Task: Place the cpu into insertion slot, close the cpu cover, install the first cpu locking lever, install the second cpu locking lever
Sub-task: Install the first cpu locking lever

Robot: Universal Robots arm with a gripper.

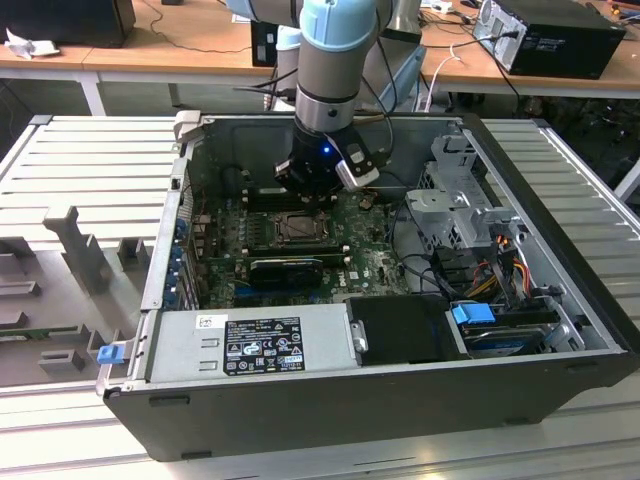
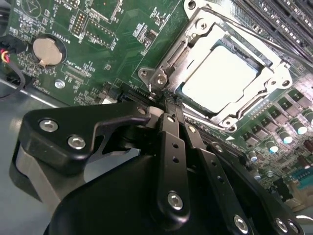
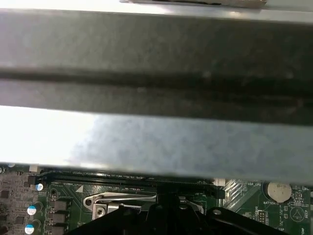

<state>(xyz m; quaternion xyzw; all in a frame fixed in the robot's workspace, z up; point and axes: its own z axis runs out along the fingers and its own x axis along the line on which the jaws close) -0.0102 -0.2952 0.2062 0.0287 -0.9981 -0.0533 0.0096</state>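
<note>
Second wrist view: the cpu (image 2: pixel 222 78) lies flat in the insertion slot (image 2: pixel 268 59), its pale face showing through the window of the cpu cover (image 2: pixel 203 34), which lies down over it as a metal frame; a chip so seated and framed suggests the placing and closing steps are done. The gripper (image 2: pixel 168 105) has its black fingers (image 2: pixel 171 147) drawn together to a narrow point, nothing visible between them, the tips at the socket's edge beside a hinge screw (image 2: pixel 160 80), a pose that probably suits pressing a thin lever rather than grasping; whether a lever is under the tips cannot be told. Exterior view: the arm (image 1: pixel 335 60) reaches down into an open computer case (image 1: pixel 330 400) lying on its side, over the green motherboard (image 1: pixel 375 265); the case rests on a ribbed grey table (image 1: pixel 90 160); wooden desks (image 1: pixel 200 40) with cables stand behind.
</note>
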